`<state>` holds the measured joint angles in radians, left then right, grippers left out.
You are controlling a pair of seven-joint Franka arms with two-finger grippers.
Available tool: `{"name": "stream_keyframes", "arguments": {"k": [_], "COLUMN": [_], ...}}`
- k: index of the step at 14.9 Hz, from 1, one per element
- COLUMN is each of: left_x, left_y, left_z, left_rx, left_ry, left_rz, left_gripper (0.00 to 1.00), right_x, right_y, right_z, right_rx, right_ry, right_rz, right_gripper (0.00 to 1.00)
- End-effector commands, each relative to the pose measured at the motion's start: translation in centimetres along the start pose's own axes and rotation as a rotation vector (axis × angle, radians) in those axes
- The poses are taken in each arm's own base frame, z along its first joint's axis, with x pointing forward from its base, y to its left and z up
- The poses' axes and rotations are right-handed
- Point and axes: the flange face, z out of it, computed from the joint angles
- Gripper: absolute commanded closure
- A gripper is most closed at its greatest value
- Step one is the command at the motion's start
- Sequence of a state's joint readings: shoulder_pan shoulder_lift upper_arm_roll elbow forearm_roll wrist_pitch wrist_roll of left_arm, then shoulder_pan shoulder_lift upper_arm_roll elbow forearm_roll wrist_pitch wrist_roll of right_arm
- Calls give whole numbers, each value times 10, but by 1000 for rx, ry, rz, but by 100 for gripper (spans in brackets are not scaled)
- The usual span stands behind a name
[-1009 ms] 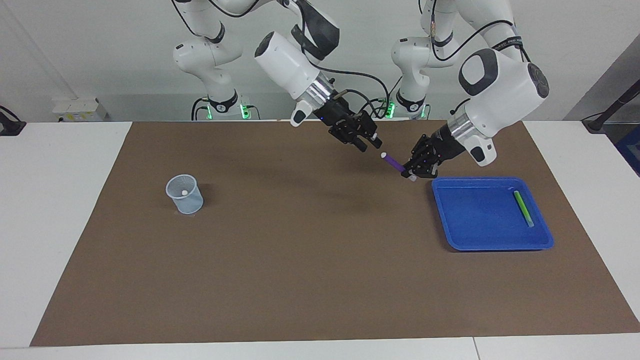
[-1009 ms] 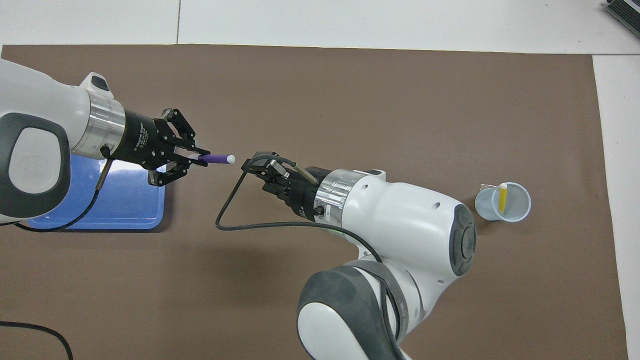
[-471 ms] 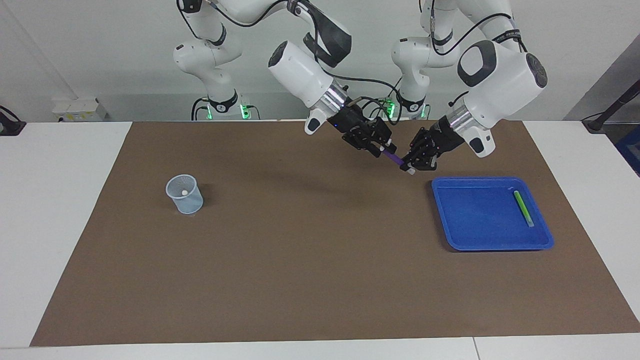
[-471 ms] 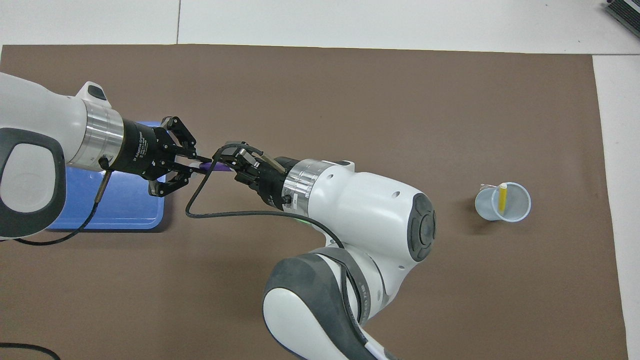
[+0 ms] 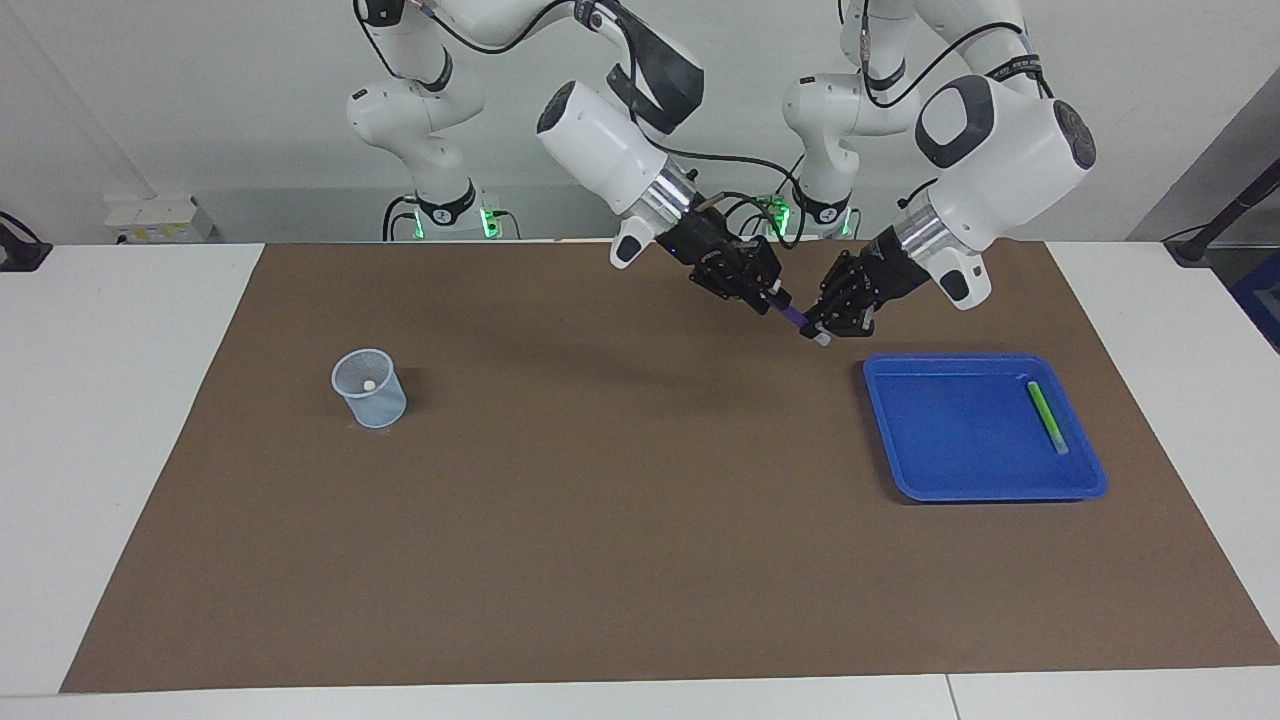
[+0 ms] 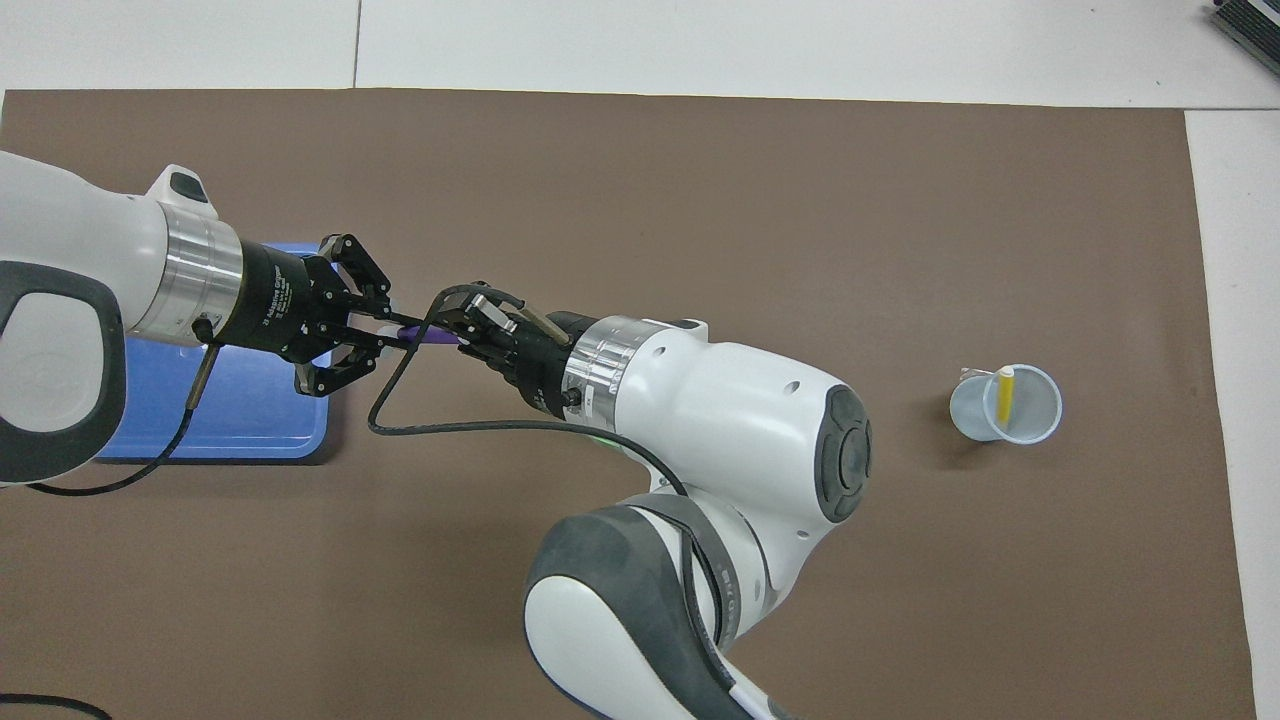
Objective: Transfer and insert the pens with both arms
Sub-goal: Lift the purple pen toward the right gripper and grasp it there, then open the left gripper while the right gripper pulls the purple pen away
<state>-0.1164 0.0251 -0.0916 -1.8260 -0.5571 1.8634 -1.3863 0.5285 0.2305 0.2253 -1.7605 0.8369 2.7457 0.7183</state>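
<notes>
A purple pen [image 5: 795, 318] [image 6: 432, 338] hangs in the air between the two arms, over the brown mat beside the blue tray. My left gripper [image 5: 820, 326] [image 6: 385, 335] is shut on one end of it. My right gripper [image 5: 772, 295] [image 6: 462, 330] has come onto the pen's other end, whose cap is hidden inside it. A green pen [image 5: 1047, 417] lies in the blue tray [image 5: 960, 492]. A yellow pen [image 6: 1004, 392] stands in the clear cup [image 6: 1035, 425] [image 5: 370, 395].
The tray [image 6: 250, 445] sits toward the left arm's end of the brown mat [image 5: 600, 520], partly under the left wrist in the overhead view. The cup stands toward the right arm's end. A black cable [image 6: 480, 428] loops from the right wrist.
The right gripper crossed the gap to the purple pen's capped end and has been narrowing there. The left gripper lifted the pen slightly, then held still.
</notes>
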Motion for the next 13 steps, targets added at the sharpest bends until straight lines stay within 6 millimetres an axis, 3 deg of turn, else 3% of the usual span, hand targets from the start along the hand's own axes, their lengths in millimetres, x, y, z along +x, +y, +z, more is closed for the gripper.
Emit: {"name": "stream_keyframes", "arguments": {"k": [1, 3, 7, 13], "left_x": [-5, -4, -5, -5], "left_y": [-10, -10, -11, -12], "left_z": [-5, -6, -6, -6], "left_rx": [-14, -15, -15, -15], "left_ry": [-14, -14, -14, -12], "left_rz": [-20, -22, -21, -15], "left_gripper": [100, 100, 100, 100], "right_x": [-5, -6, -7, -2], "right_y": [-3, -3, 0, 1], "right_z": [5, 5, 7, 6], "right_rx": [11, 11, 5, 4], "right_ry": [-5, -6, -8, -3], "right_rz": [-3, -5, -3, 2], "right_gripper": [57, 66, 100, 100]}}
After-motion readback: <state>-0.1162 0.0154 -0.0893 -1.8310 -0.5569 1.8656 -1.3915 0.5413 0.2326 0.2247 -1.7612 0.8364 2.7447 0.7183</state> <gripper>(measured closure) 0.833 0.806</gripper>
